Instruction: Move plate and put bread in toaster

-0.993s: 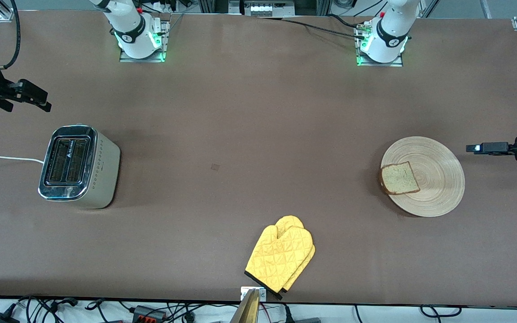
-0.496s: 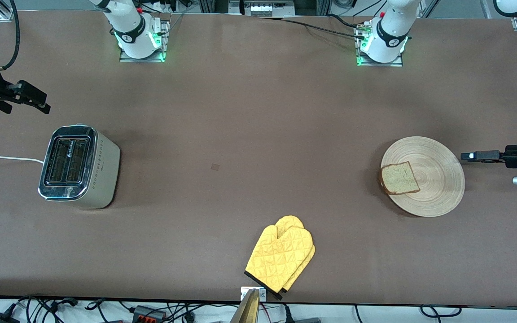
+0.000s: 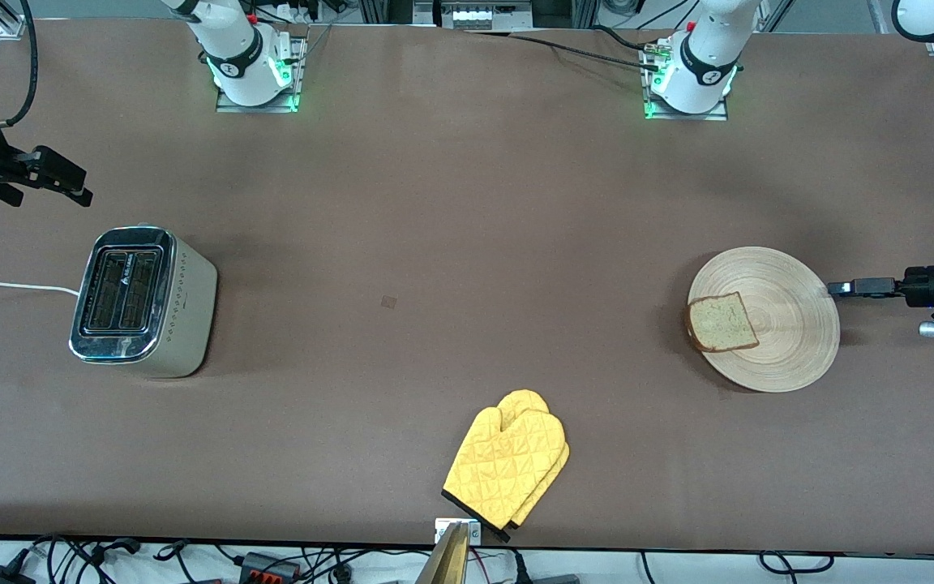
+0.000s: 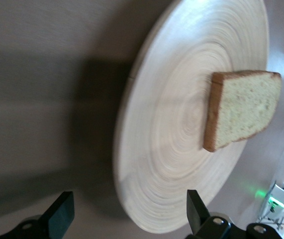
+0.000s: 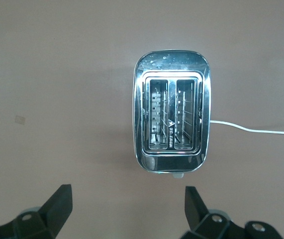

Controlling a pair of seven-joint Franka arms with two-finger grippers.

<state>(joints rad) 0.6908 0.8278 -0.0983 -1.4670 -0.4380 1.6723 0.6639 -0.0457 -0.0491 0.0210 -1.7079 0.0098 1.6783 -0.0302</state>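
**Left claw at plate rim: slip and spill risks**

- Brown counter (image 3: 451, 243): broad, things lie well apart. The toaster sits at the right arm's end, the plate at the left arm's end, so the plate has a long haul.
- Large round pale-wood plate (image 3: 791, 341): flat on the counter. Rim is thin and low; a grip that catches only the edge could slip or tip the plate.
- Boxy cream toaster with chrome top (image 3: 143, 302): upright, 2 slots empty, white cord (image 3: 5, 285) trailing off the counter edge.
- Yellow quilted oven mitt (image 3: 507, 464): near the front edge, clear of both arms.
- Square light-brown bread slice (image 3: 722, 323): loose on the plate, overhanging the rim on the toaster's side. Any tilt or jerk likely slides it off.
- Left claw (image 3: 834, 287): fingers (image 4: 62, 215) spread apart, still above the rim, holding nothing.
- Right claw (image 5: 127, 206): fingers apart, waiting over the counter beside the toaster.
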